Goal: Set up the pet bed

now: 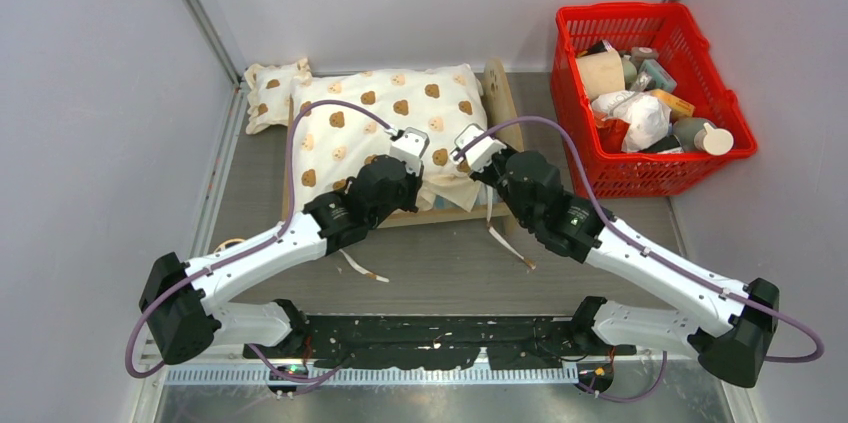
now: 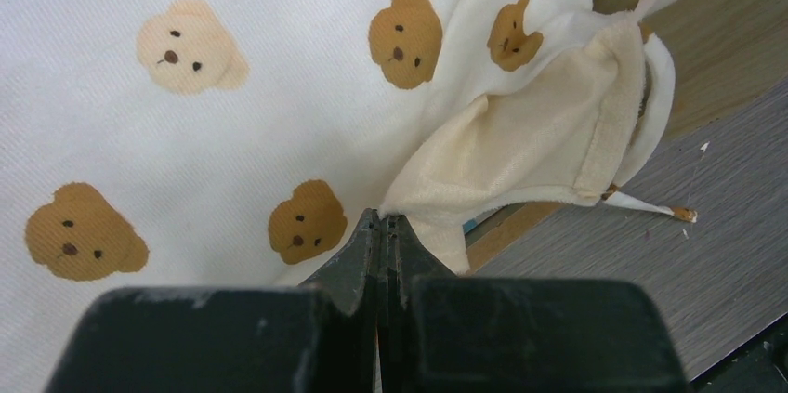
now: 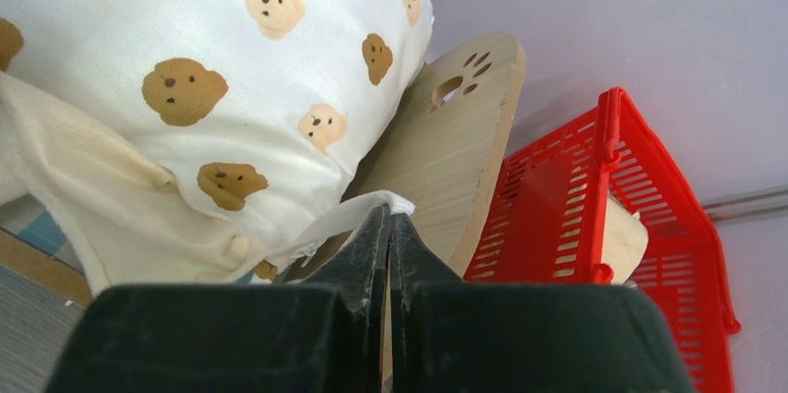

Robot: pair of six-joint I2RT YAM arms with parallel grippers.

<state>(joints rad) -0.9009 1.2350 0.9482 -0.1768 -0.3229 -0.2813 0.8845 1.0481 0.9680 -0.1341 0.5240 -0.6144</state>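
The pet bed stands at the back middle of the table, its arched headboard on the right. The paw cutout shows in the right wrist view. The cream bear-print cushion lies on it and covers the base. My left gripper is shut on the cushion's cream ruffle at its near edge. My right gripper is shut on a white tie ribbon at the cushion's near right corner, next to the headboard. The small bear-print pillow lies left of the bed.
A red basket full of mixed items stands at the back right, close to the headboard. Two loose ribbon ties trail onto the grey table in front of the bed. Grey walls enclose the table on three sides.
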